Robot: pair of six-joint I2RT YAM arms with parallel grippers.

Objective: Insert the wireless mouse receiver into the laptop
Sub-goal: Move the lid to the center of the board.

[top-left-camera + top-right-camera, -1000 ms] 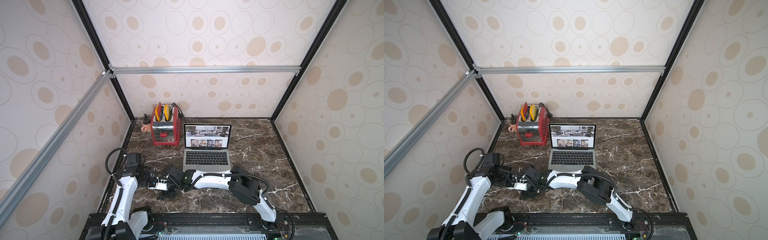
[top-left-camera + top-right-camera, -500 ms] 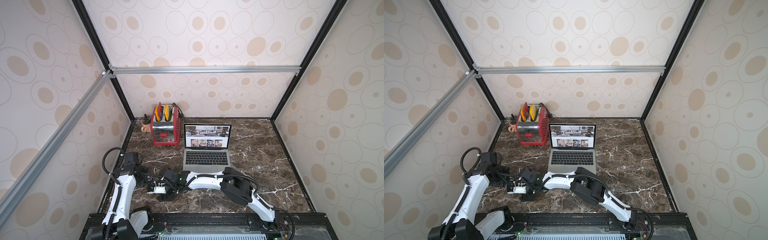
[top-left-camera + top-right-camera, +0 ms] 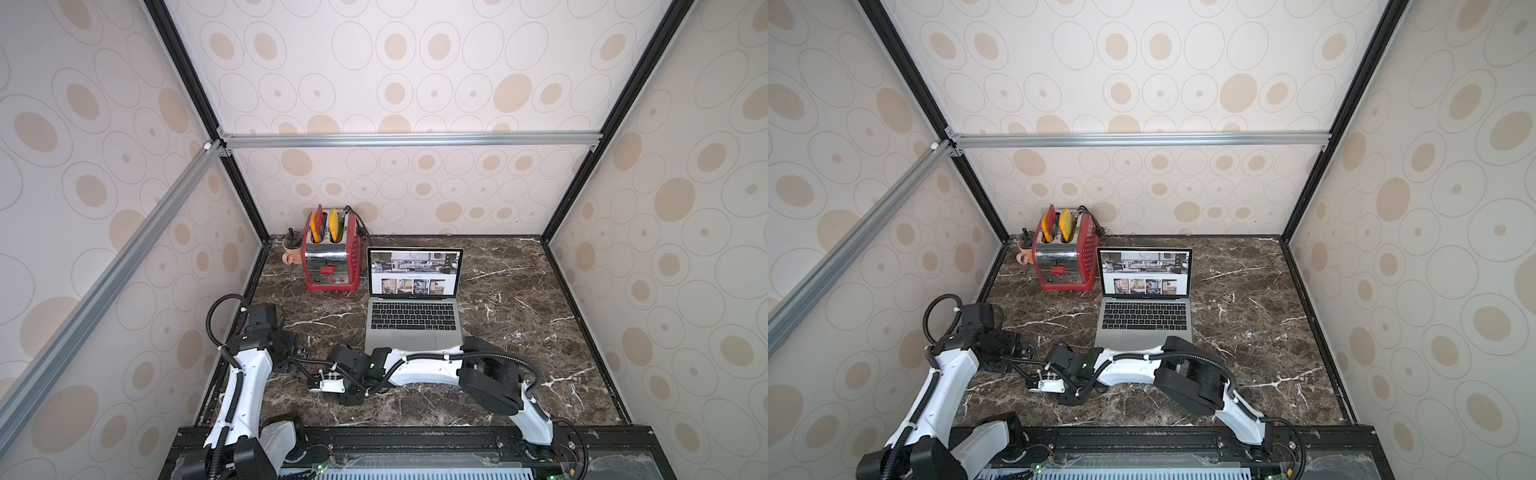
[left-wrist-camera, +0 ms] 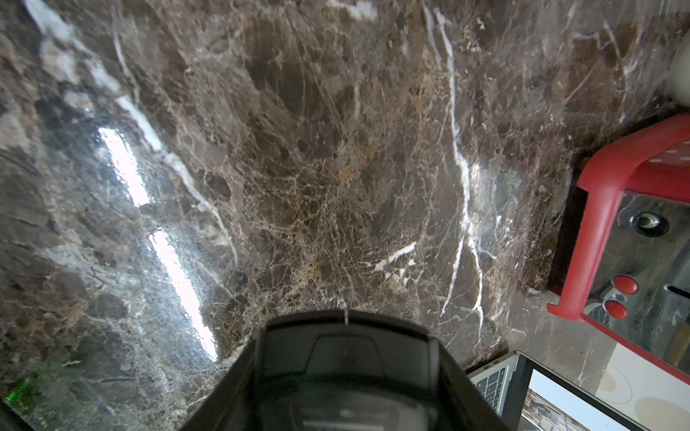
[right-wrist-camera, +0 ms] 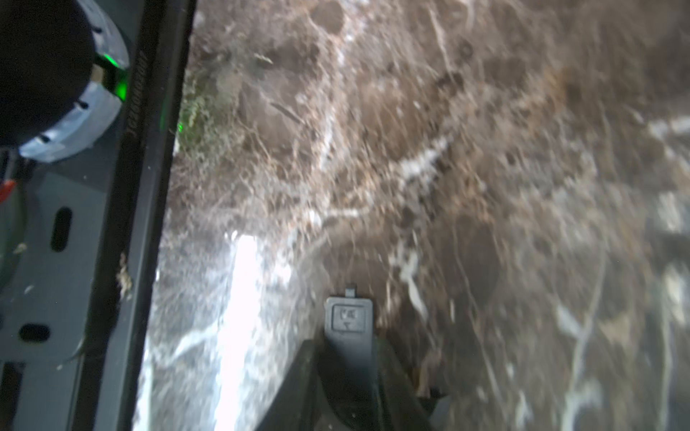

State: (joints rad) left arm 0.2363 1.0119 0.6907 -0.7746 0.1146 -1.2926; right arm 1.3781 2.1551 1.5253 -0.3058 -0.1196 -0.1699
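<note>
The laptop: open at the middle of the tabletop, at 2 o'clock from both your hands, apart from them.
Your left hand: about half open over bare tabletop; whether anything is pinched is hard to tell.
Your right hand: nearly closed and still closing.
The toaster: 10 o'clock of the laptop, beside its screen; red piece and yellow piece upright in its slots.
The mug: 9 o'clock of the toaster, something dark inside.

Toaster, red and chrome, yellow and red pieces in its slots: well beyond the left gripper, near the back wall. Pinkish mug: just beside the toaster, farther off. Brown marble tabletop: beneath that gripper.
</note>
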